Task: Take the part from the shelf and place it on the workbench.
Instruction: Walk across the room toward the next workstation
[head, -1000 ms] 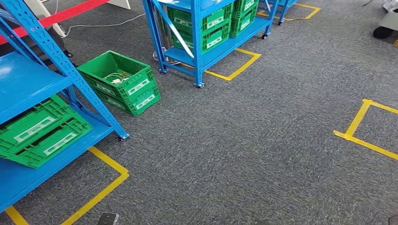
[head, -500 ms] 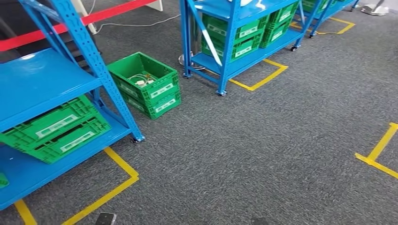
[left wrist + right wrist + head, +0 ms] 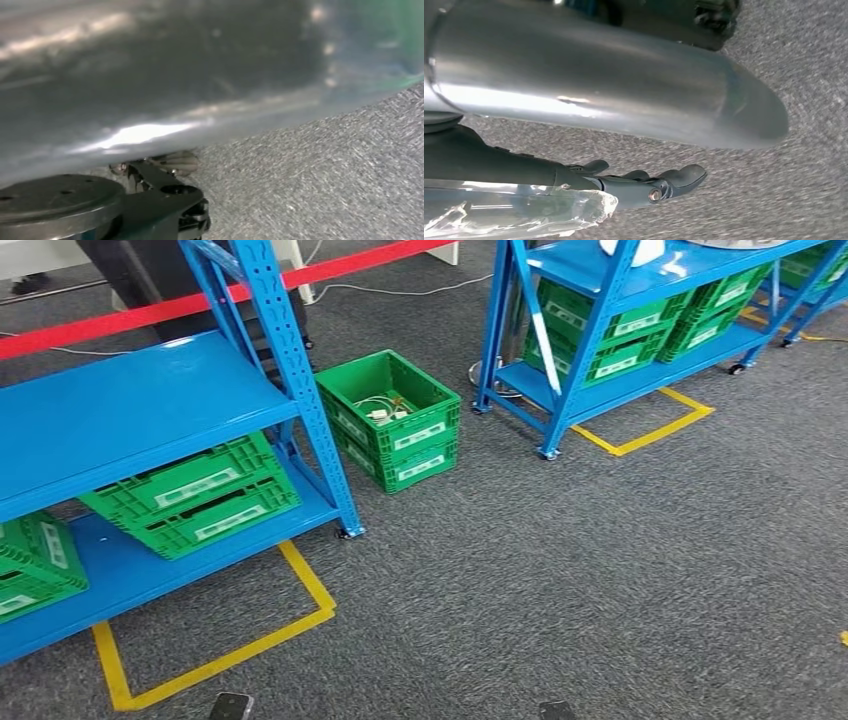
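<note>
Standing off to the side here, so this is what I can see. Nearest is a blue shelf [image 3: 140, 420] on the robot's left, with a bare upper deck and two green crates [image 3: 195, 495] stacked on the lower deck. Another stack of two green crates [image 3: 35, 565] sits further along the same deck, tilted and cut off at the edge of the head view. A U of yellow tape [image 3: 215, 665] is stuck on the grey carpet [image 3: 600, 570] in front of that shelf.

Just beside the shelf's corner post there's an open green bin [image 3: 390, 425] on the floor with some white cable-looking bits [image 3: 378, 410] inside. Honestly I can't tell which item is the part, or whether it's in that bin or on a shelf.

Further back is a second blue shelf [image 3: 640, 380] on castors, with more stacked green crates [image 3: 610, 335] on its lower deck and something white [image 3: 630, 248] up top. A red band [image 3: 130, 315] runs behind both shelves.

The right robot hand [image 3: 639, 182] hangs over the carpet with its dark fingers [image 3: 684, 176] stretched out fairly straight. A crinkly piece of clear plastic [image 3: 524, 210] lies right against it, but I can't tell if it's being held. The left robot hand's state I can't tell either, since the left wrist view is mostly blur.
</note>
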Robot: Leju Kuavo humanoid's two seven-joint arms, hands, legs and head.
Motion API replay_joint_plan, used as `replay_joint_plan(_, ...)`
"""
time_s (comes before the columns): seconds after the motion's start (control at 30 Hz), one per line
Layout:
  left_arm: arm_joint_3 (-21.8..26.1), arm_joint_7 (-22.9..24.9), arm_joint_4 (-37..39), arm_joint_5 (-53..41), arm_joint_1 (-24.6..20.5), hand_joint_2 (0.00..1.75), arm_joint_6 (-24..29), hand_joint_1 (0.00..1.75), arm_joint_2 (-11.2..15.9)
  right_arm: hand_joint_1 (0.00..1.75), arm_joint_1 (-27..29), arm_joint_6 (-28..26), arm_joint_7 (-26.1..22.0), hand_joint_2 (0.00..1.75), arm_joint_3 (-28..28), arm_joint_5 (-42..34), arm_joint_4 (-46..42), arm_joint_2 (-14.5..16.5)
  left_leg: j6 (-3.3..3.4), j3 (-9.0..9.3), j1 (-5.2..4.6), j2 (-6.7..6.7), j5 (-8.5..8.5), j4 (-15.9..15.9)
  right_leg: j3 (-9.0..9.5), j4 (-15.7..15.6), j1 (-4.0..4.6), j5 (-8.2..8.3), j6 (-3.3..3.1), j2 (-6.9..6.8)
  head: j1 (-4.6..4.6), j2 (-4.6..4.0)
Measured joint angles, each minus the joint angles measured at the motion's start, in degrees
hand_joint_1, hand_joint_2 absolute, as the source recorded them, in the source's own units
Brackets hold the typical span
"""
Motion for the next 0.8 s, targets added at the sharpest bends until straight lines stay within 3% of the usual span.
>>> replay_joint_plan(0.07,0.0,0.0,0.0,0.0,-0.2,0.00,0.0,0.00,0.0,0.00,0.1,0.0,-0.1,0.00,0.0,0.1,0.0,0.0,-0.60,-2.49,-0.10,3.62,-3.25,5.3,0.33,-0.5,-0.09,0.08,-0.52,-1.75,-0.49,0.00)
replay_joint_plan(0.13,0.0,0.0,0.0,-0.1,-0.3,0.00,0.0,0.00,0.1,0.00,0.2,0.1,-0.1,0.00,-0.1,0.1,0.0,0.0,-1.16,-5.72,0.28,5.11,-6.08,12.1,0.42,-0.5,-0.08,-0.10,-0.70,-3.56,-0.69,0.00)
replay_joint_plan(0.17,0.0,-0.1,0.0,-0.1,-0.2,0.00,0.0,0.00,0.1,0.00,0.3,0.1,-0.1,0.00,-0.2,0.1,0.0,0.0,-1.39,-6.39,0.49,5.36,-6.11,13.5,0.47,-0.5,-0.09,-0.20,-0.69,-4.38,-0.71,0.00)
replay_joint_plan(0.2,0.0,-0.1,0.0,-0.1,-0.1,0.00,0.0,0.00,0.1,0.00,0.2,0.1,-0.1,0.00,-0.2,0.1,0.0,0.0,-1.56,-5.99,0.67,5.58,-5.06,12.8,0.58,-0.5,-0.11,-0.32,-0.63,-5.15,-0.71,0.00)
replay_joint_plan(0.23,0.0,-0.1,0.0,-0.1,-0.1,0.00,0.0,0.00,0.2,0.00,0.2,0.1,-0.1,0.00,-0.3,0.2,0.0,0.0,-1.63,-4.50,0.78,6.02,-3.17,10.1,0.78,-0.5,-0.14,-0.46,-0.50,-5.88,-0.73,0.00)
replay_joint_plan(0.3,0.0,-0.2,0.0,-0.1,-0.2,0.00,0.1,0.00,0.2,0.00,0.2,0.1,-0.1,0.00,-0.3,0.2,0.0,0.0,-1.41,-0.38,0.53,8.78,0.24,2.4,1.27,-0.4,0.03,-0.87,-0.04,-7.19,-0.78,0.00)
replay_joint_plan(0.37,0.0,-0.2,0.0,-0.1,-0.4,0.00,0.2,0.00,0.2,0.00,0.1,0.1,-0.2,0.00,-0.4,0.3,0.0,0.0,-0.65,1.60,0.07,11.06,1.06,-1.7,1.62,-0.4,0.43,-1.25,0.54,-8.41,-0.76,0.00)
replay_joint_plan(0.4,0.0,-0.2,0.0,-0.2,-0.5,0.00,0.2,0.00,0.2,0.00,0.1,0.1,-0.2,0.00,-0.4,0.3,0.0,0.0,-0.24,1.60,-0.14,11.07,0.88,-2.0,1.78,-0.5,0.59,-1.37,0.79,-9.11,-0.76,0.00)
replay_joint_plan(0.43,0.0,-0.2,0.0,-0.2,-0.5,0.00,0.2,0.00,0.2,0.00,0.0,0.1,-0.2,0.00,-0.4,0.4,0.0,0.0,0.18,1.58,-0.07,10.27,0.99,-2.2,2.02,-0.6,0.62,-1.48,1.06,-9.81,-0.72,0.00)
replay_joint_plan(0.47,0.0,-0.2,0.0,-0.2,-0.4,0.00,0.3,0.00,0.2,0.00,-0.1,0.2,-0.3,0.00,-0.4,0.5,0.0,0.0,0.49,1.64,0.03,9.50,1.13,-2.4,2.14,-0.5,0.55,-1.81,1.37,-9.66,-0.66,0.00)
replay_joint_plan(0.53,0.0,-0.2,0.0,-0.2,-0.4,0.00,0.5,0.00,0.1,0.00,-0.1,0.3,-0.4,0.00,-0.5,0.6,0.0,0.0,1.21,1.82,0.36,7.96,1.42,-2.8,1.08,2.3,0.27,-3.90,1.93,-6.78,-0.40,0.00)
replay_joint_plan(0.6,0.0,-0.2,0.0,-0.6,-0.7,0.00,0.7,0.00,0.0,0.00,0.0,0.4,-0.5,0.00,-0.8,0.4,0.0,-0.1,1.68,1.72,0.48,6.39,1.54,-2.8,-2.39,9.6,0.05,-7.46,2.18,-3.25,-0.08,0.00)
replay_joint_plan(0.63,0.0,-0.1,0.0,-0.8,-0.7,0.00,0.8,0.00,-0.1,0.00,0.1,0.5,-0.6,0.00,-1.0,0.3,0.0,-0.2,1.76,1.68,0.46,5.51,1.57,-2.8,-4.33,13.2,0.02,-8.70,2.24,-2.59,0.00,0.00)
replay_joint_plan(0.67,0.0,0.0,0.0,-1.0,-0.7,0.00,1.1,0.00,-0.2,0.00,0.3,0.6,-0.7,0.00,-1.3,0.1,0.0,-0.3,1.79,1.68,0.43,4.61,1.57,-2.8,-5.66,15.4,0.02,-8.93,2.23,-2.31,0.04,0.00)
replay_joint_plan(0.7,0.0,0.1,0.0,-1.2,-0.7,0.00,1.4,0.00,-0.3,0.00,0.4,0.7,-0.8,0.00,-1.5,0.0,0.0,-0.5,1.78,1.71,0.41,3.68,1.59,-2.7,-6.01,15.4,0.02,-7.99,2.18,-2.17,0.08,0.00)
replay_joint_plan(0.73,0.0,0.3,0.0,-1.3,-0.7,0.00,1.7,0.00,-0.5,0.00,0.5,0.9,-0.9,0.00,-1.8,-0.1,0.0,-0.6,1.75,1.80,0.41,2.79,1.59,-2.7,-5.24,13.1,-0.01,-6.01,2.07,-1.94,0.08,0.00)
replay_joint_plan(0.8,-0.1,0.8,0.0,-1.6,-1.0,0.00,2.6,0.00,-0.8,0.00,0.5,1.2,-1.0,0.00,-2.3,-0.3,0.0,-0.9,1.54,1.90,0.35,1.24,1.61,-2.6,-1.95,5.4,-0.24,-1.88,1.79,0.12,0.09,0.00)
